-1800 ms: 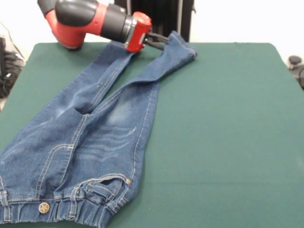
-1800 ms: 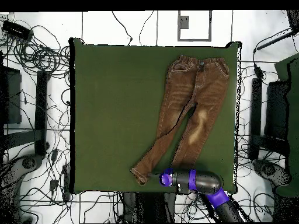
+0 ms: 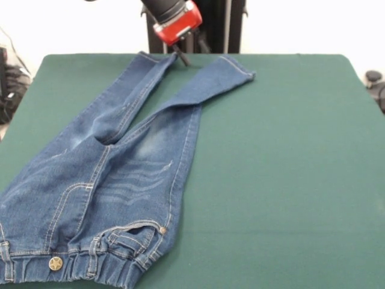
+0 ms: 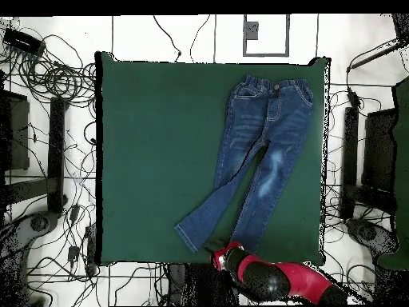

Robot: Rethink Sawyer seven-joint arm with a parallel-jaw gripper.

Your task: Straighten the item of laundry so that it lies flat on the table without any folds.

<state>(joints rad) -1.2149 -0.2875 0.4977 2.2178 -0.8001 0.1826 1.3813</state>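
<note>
The small blue jeans (image 3: 120, 174) lie on the dark green table (image 3: 289, 150), waistband and metal button (image 3: 55, 263) at the near left, both legs running to the far edge in a narrow V. The fabric is creased where the legs meet. My gripper (image 3: 181, 58), under the red wrist, is down at the far edge, over the gap between the two leg ends, a little above the table. In the overhead view the jeans (image 4: 260, 152) lie on the table's (image 4: 152, 144) right half and the gripper (image 4: 218, 255) is at the lower leg ends.
The robot's pedestal (image 3: 210, 24) stands behind the far edge. Cables (image 4: 56, 80) and black stands (image 4: 56, 152) surround the table on the floor. The jeans' waistband lies close to the table's near edge in the front view.
</note>
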